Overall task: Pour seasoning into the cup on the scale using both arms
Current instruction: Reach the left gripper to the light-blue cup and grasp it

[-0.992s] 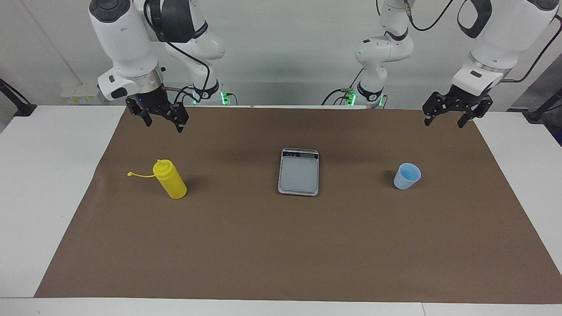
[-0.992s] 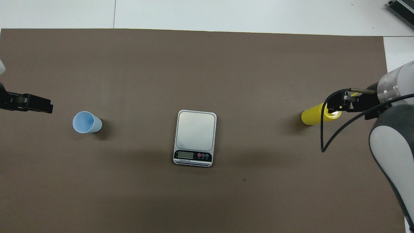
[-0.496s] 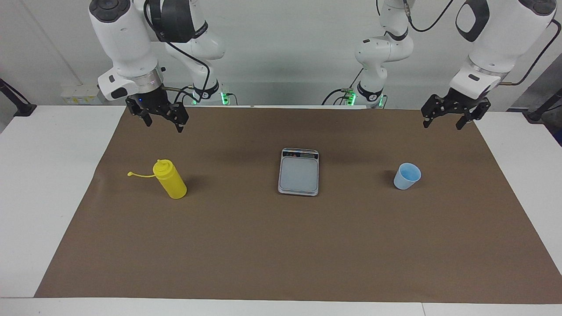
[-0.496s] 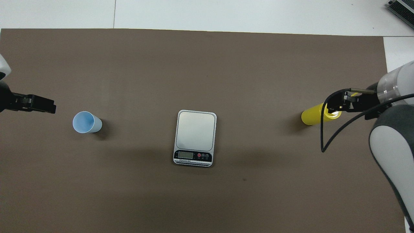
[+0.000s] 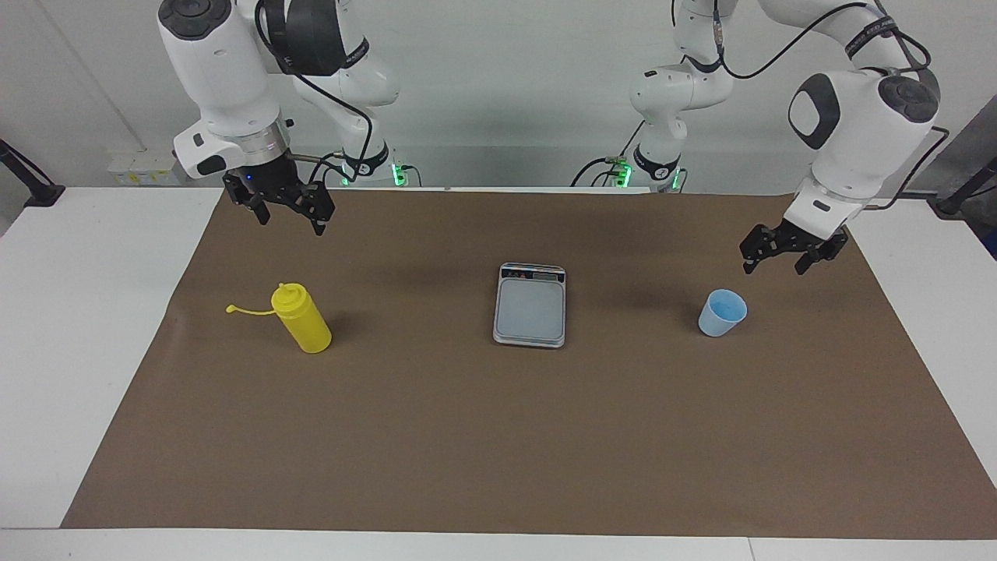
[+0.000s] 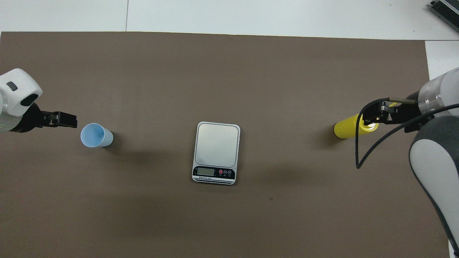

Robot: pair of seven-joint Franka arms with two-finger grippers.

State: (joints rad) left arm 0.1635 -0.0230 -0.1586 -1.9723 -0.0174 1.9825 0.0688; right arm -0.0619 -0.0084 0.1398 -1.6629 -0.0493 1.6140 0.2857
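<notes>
- Viewing the table from both cameras, I see a brown mat [image 5: 498, 436] covering most of the white tabletop [image 5: 70, 327].
- I find the silver-grey kitchen scale [image 5: 530, 305] flat at the middle of the mat, its dark display strip on the edge nearer to the robots; its platform is bare.
- I locate the light blue cup [image 5: 722, 312] upright on the mat toward the left arm's end of the table, well apart from the scale.
- I locate the yellow squeeze bottle [image 5: 302, 319] standing on the mat toward the right arm's end, its cap strap [image 5: 248, 311] sticking out sideways away from the scale.
- My left gripper [image 5: 771, 255] hangs in the air close beside the cup, not touching it, fingers spread and empty.
- My right gripper [image 5: 290, 209] hangs raised over the mat near the bottle, clear of it, fingers spread and empty.
</notes>
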